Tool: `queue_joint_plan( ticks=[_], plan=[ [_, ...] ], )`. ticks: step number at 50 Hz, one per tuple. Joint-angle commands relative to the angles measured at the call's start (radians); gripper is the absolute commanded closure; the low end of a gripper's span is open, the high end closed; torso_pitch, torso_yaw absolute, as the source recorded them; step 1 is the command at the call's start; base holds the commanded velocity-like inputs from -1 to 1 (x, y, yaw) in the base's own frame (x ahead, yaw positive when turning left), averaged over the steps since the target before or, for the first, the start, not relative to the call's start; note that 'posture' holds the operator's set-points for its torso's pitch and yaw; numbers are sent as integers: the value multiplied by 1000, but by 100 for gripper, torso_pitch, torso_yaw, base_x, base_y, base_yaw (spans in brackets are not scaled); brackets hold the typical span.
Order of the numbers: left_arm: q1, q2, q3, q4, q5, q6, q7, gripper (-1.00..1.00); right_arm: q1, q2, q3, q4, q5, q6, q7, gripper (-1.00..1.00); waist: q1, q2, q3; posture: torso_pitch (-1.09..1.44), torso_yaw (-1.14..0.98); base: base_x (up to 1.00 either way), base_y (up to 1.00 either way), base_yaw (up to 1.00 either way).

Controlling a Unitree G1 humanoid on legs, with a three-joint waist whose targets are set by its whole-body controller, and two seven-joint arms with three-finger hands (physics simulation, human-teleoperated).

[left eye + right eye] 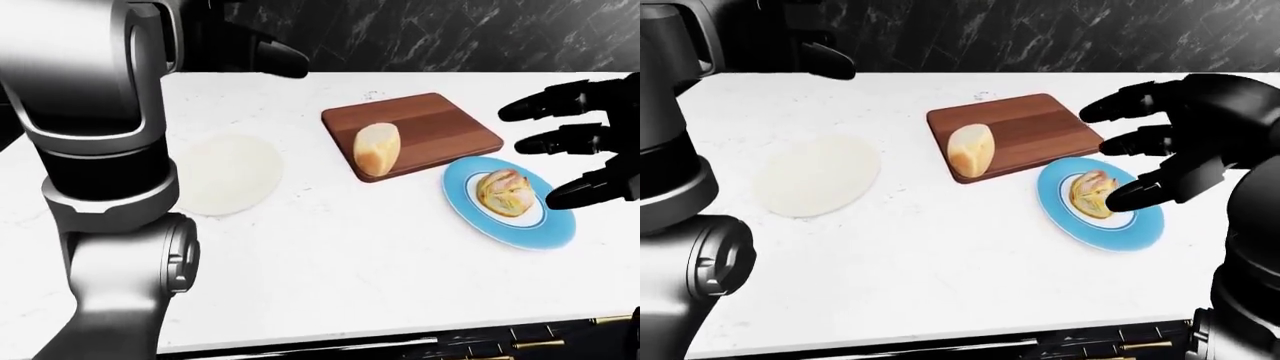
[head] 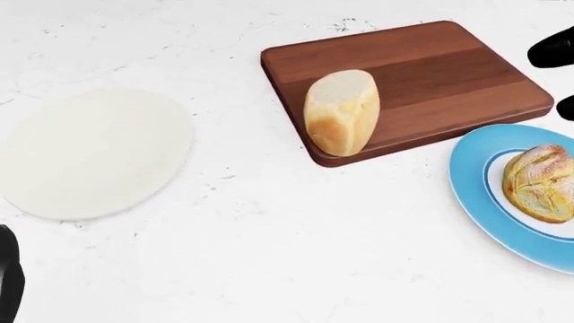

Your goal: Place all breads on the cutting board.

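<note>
One loaf (image 2: 341,113) rests on the cutting board (image 2: 431,60); the roll (image 2: 540,182) on the blue plate (image 2: 476,195) beside it remains, under my spread, empty right hand (image 1: 1165,142).

Breads: two — one pale loaf end (image 2: 340,113) on the cutting board, one crusty round roll (image 2: 538,182) on the blue plate
Cutting boards: one, dark wood (image 2: 422,60)
Plates: two — one blue (image 2: 484,202), one white and flat (image 2: 94,153)
Worktops: one, white marble (image 2: 269,256)
Hands: two, black (image 1: 1160,146), (image 1: 265,56)
</note>
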State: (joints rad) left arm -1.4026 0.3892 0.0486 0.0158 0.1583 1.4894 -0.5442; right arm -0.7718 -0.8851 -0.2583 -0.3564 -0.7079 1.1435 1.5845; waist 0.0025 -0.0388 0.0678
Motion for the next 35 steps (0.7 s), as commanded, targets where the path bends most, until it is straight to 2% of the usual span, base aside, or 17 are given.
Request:
queue_joint_plan(
  ticks=[1,12,21,35],
  plan=[
    [-40,8,9,-16,4,-28,4,-100,-14,-12,-21,-16,-14,-18,-12,-47,0,-4,-28,0,0,0,0,0],
    [-35,10,12,-30,0,-16,5,-100,50,24,-42,-57,-34,-39,-6,-44,-1,-2,-29,0,0,0,0,0],
    [-24,11,16,-49,-7,-5,10,-100,41,37,-38,-65,-52,-37,-1,-41,-3,-2,-30,0,0,0,0,0],
    [-20,6,21,-63,-29,5,25,-100,72,77,-60,-76,-34,-85,-75,-36,-3,-2,-30,0,0,0,0,0]
  ],
)
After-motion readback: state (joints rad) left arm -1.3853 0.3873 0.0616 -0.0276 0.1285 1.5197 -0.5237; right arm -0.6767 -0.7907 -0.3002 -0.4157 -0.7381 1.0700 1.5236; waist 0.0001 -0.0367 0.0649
